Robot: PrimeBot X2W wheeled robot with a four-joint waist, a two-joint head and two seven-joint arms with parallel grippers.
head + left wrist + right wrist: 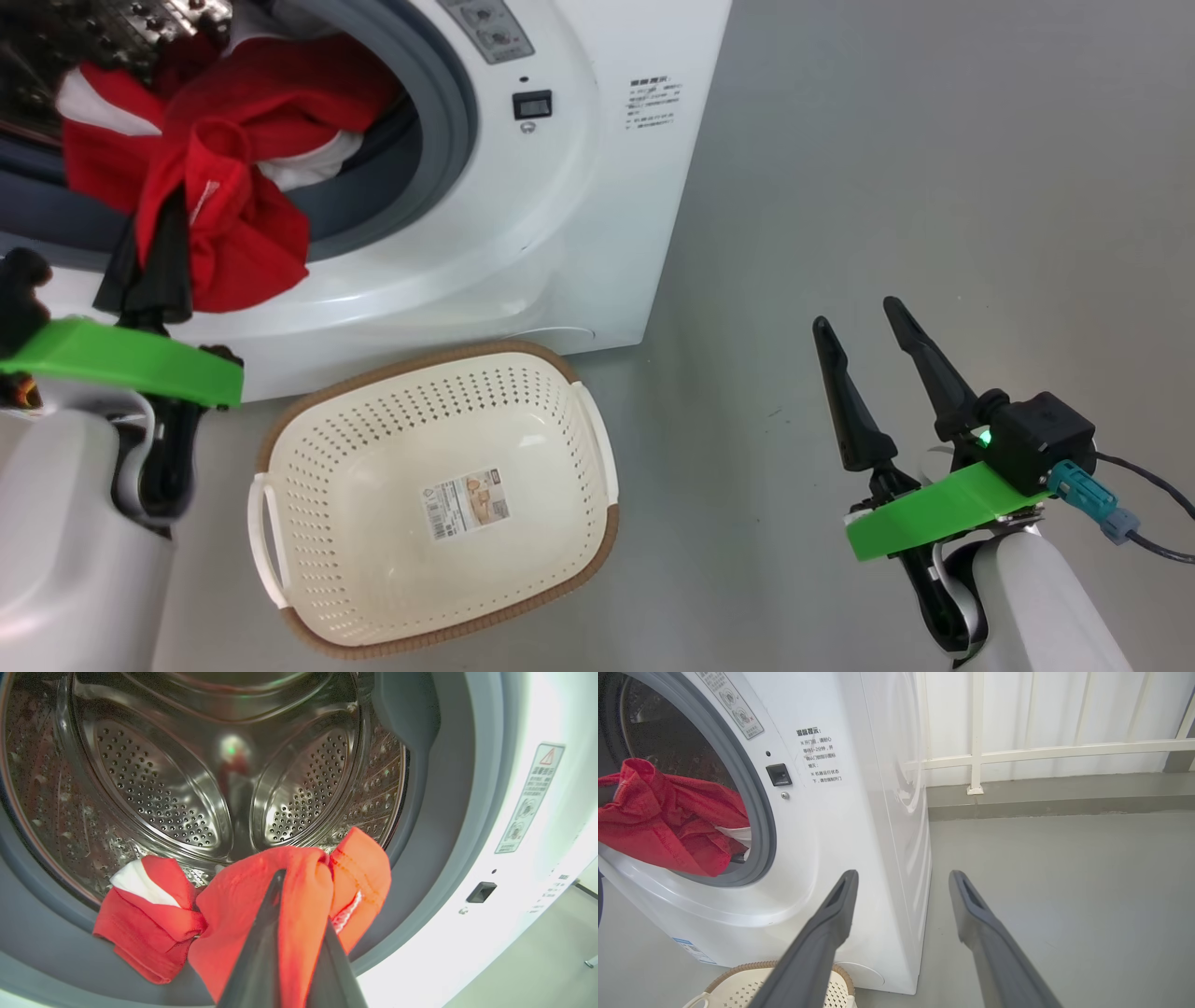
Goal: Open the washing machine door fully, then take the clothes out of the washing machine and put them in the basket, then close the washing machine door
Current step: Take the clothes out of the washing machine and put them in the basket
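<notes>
We are pinching the red garment (245, 245) in our closed left tool (157, 245) at the washing machine (579, 187) mouth. The cream basket (411, 371) is sitting below to catch it, and our right tool (857, 315) is hovering aside, wide open and empty.

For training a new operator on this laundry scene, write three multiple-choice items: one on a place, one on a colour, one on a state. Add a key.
1. Where does the cream perforated plastic basket stand?
A) inside the drum
B) on the grey floor in front of the big white washing machine
C) in a gripper

2. What colour are the soft fabric clothes that the left gripper pinches?
A) blue
B) green
C) bright red with white

3. What state is the right gripper in?
A) open and empty
B) shut on cloth
C) shut on the basket rim

Key: 1 B, it sits on the floor below the machine's opening. 2 C, red cloth with white parts hangs from the opening. 3 A, its two fingers stand apart over the floor.
</notes>
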